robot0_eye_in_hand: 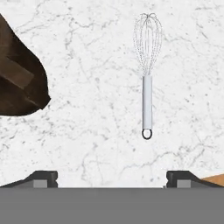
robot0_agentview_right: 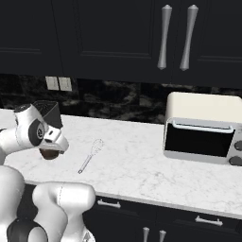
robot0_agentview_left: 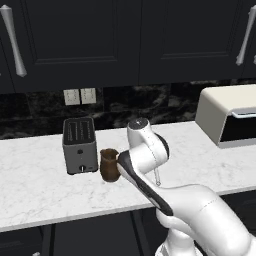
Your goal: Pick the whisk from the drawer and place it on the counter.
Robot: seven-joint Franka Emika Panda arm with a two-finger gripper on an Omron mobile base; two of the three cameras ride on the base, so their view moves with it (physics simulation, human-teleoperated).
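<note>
Lying flat on the white marble surface [robot0_agentview_right: 142,165], the whisk [robot0_eye_in_hand: 147,74] rests free of my grip, its wire loops pointing toward the backsplash and its slim pale handle toward the front edge, ending in a small dark ring. From the right base view the whisk [robot0_agentview_right: 90,155] sits just beside my wrist, well apart from the toaster oven [robot0_agentview_right: 203,127] at the far right. My gripper [robot0_eye_in_hand: 111,177] hangs above it with its fingers spread wide and nothing between them; the two dark fingertips [robot0_eye_in_hand: 41,178] stand on either side at the bottom of the hand view, clear of the handle. A brown jug [robot0_agentview_left: 109,164] stands near the whisk on the side toward the silver toaster [robot0_agentview_left: 80,145], almost touching the toaster's side. Behind them runs the black veined backsplash [robot0_agentview_left: 150,102] with two pale wall outlets [robot0_agentview_left: 80,96], and above that the dark cabinet doors with silver handles [robot0_agentview_right: 177,38].
</note>
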